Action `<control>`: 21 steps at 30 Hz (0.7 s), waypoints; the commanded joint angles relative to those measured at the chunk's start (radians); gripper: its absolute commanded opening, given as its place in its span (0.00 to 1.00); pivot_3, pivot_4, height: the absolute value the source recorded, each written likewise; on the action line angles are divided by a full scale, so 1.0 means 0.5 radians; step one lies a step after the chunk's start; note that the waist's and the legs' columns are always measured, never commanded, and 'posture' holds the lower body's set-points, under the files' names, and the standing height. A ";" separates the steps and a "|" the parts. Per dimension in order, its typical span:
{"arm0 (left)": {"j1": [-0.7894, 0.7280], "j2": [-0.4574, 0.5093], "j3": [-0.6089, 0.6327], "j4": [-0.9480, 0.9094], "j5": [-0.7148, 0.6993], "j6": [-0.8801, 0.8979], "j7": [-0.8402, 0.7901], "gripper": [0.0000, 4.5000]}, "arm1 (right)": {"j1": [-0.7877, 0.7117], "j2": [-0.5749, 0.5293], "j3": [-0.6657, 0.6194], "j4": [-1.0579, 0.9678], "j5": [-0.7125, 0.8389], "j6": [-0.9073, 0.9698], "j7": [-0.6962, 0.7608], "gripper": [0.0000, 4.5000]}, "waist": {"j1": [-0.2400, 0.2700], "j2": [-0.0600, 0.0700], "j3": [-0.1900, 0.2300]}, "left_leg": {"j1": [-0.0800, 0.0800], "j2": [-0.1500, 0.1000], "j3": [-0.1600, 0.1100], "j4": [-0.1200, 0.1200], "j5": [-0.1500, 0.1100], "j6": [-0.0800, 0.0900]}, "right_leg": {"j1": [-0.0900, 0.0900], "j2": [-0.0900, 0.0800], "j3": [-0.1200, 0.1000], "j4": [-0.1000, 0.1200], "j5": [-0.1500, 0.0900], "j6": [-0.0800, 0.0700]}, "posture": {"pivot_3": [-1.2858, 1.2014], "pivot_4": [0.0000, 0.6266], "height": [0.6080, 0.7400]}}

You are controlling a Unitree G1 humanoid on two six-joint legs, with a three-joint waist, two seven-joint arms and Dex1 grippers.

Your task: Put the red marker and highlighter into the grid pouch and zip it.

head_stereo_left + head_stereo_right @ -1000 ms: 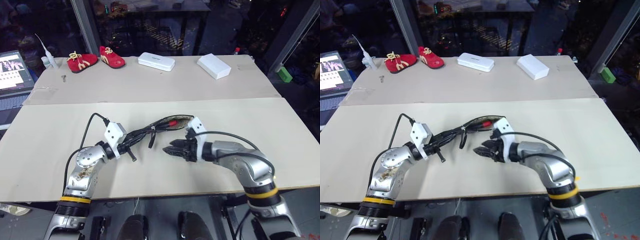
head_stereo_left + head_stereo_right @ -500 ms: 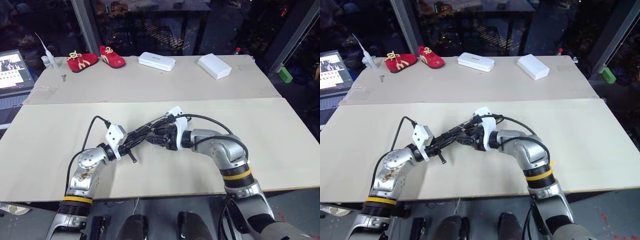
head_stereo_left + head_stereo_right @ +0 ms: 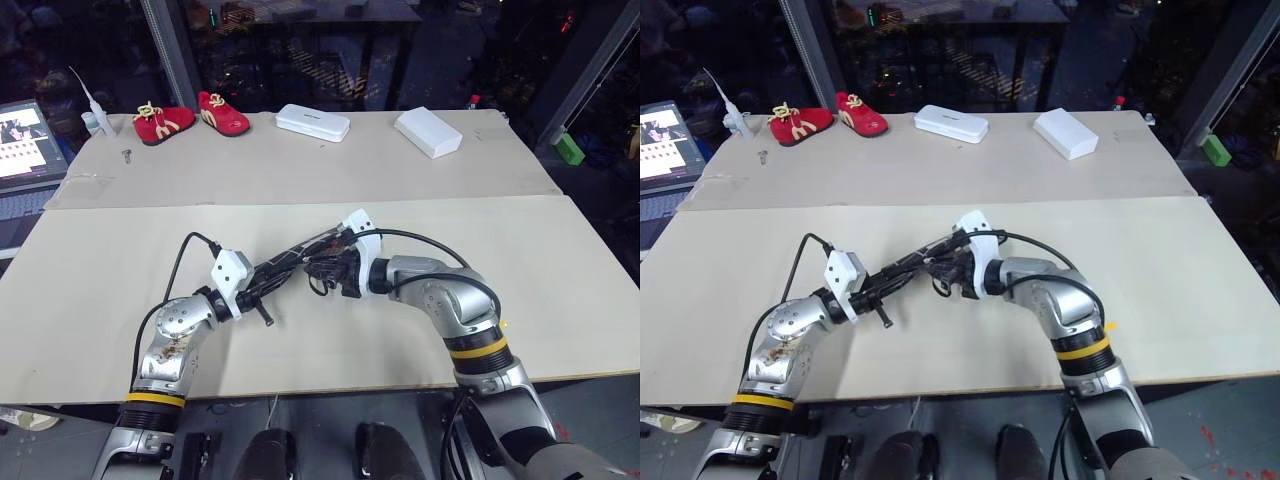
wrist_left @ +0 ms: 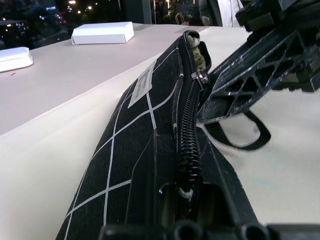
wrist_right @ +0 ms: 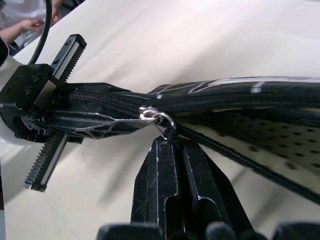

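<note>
The grid pouch (image 3: 315, 248), black with white grid lines and a white label (image 4: 141, 88), is held off the table between both arms, zipper edge up. My left gripper (image 3: 263, 289) is shut on the pouch's near end, at the closed end of the zipper (image 4: 189, 150). My right gripper (image 5: 170, 144) is shut on the black loop pull (image 4: 241, 136), just below the metal slider (image 5: 150, 116). Beyond the slider the pouch gapes, showing its pale dotted lining (image 5: 250, 136). The red marker and the highlighter are hidden.
At the back of the far table lie a pair of red shoes (image 3: 190, 118) and two white boxes (image 3: 313, 122) (image 3: 428, 131). A laptop screen (image 3: 25, 140) sits at far left. A person's hands (image 5: 20, 20) show beyond the table.
My right gripper moved left from beside the pouch up to its zipper, then closed on the loop pull. The left gripper kept its hold and did not move.
</note>
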 commanded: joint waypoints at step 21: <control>-0.043 0.017 0.028 0.038 0.003 -0.111 -0.040 0.00 | 0.293 -0.772 -0.277 -0.029 -0.063 -0.485 0.421 0.16 | 0.016 0.000 0.000 | -0.004 0.000 -0.002 0.002 0.000 0.000 | 0.000 0.002 0.001 -0.004 0.000 0.002 | 0.52 0.24 1.00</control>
